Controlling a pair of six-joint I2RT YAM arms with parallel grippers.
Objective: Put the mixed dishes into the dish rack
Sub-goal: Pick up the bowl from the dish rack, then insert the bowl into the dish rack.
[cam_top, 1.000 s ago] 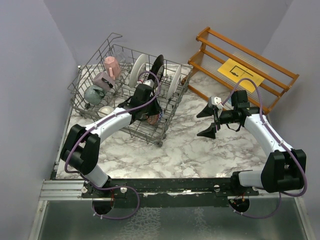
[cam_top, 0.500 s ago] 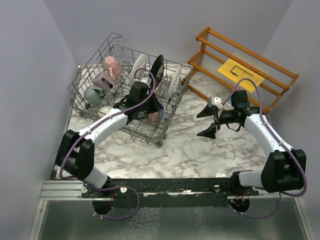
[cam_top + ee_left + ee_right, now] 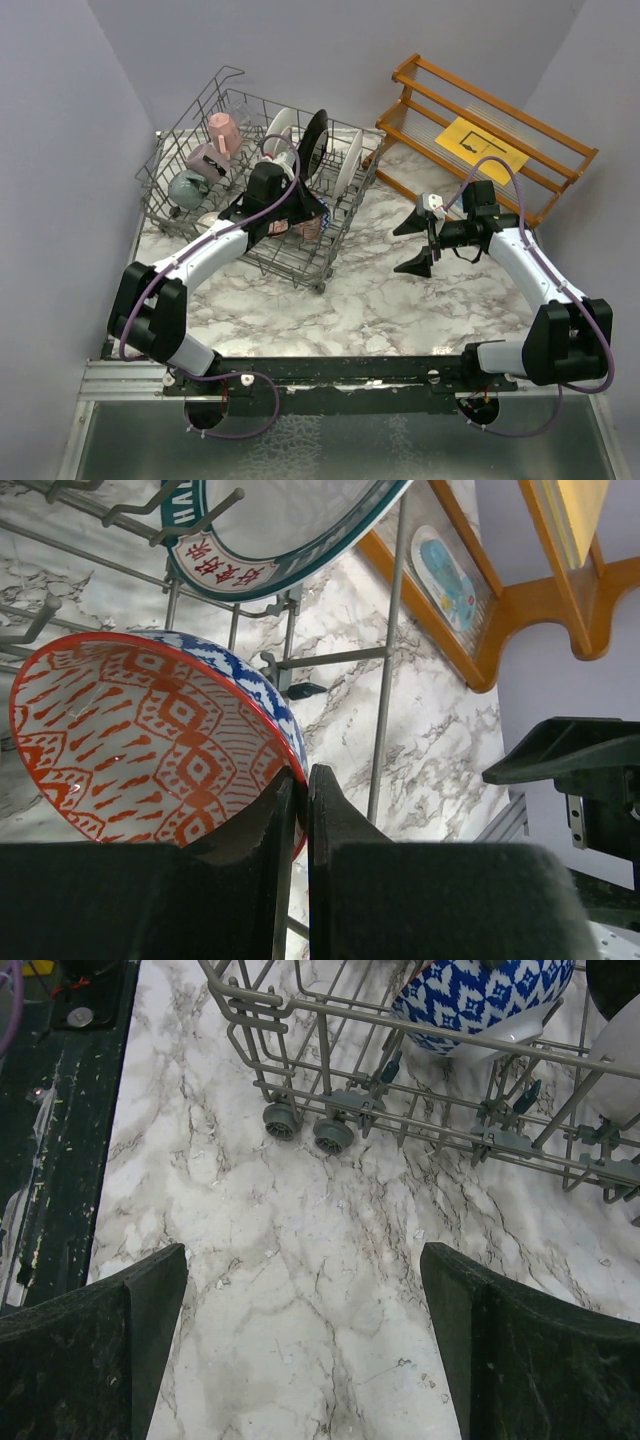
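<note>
Marble tabletop (image 3: 380,300); left end effector (image 3: 299,776) pinches bowl (image 3: 140,730) rim (inside rack (image 3: 335,1132)).

Dish rack (image 3: 350,210) at the far left of the counter (image 3: 380,300), slatted shelf (image 3: 430,100) at the far right.
Mugs (image 3: 222,130) sit in the rack's left part and plates (image 3: 278,135) stand on edge in its far right part. In front of them a tilted bowl (image 3: 150,740) has its rim pinched in the left gripper (image 3: 298,780). A paper sheet (image 3: 480,145) lies on the shelf. The right gripper (image 3: 408,248) hangs spread wide above the counter, right of the rack and before the shelf.
</note>
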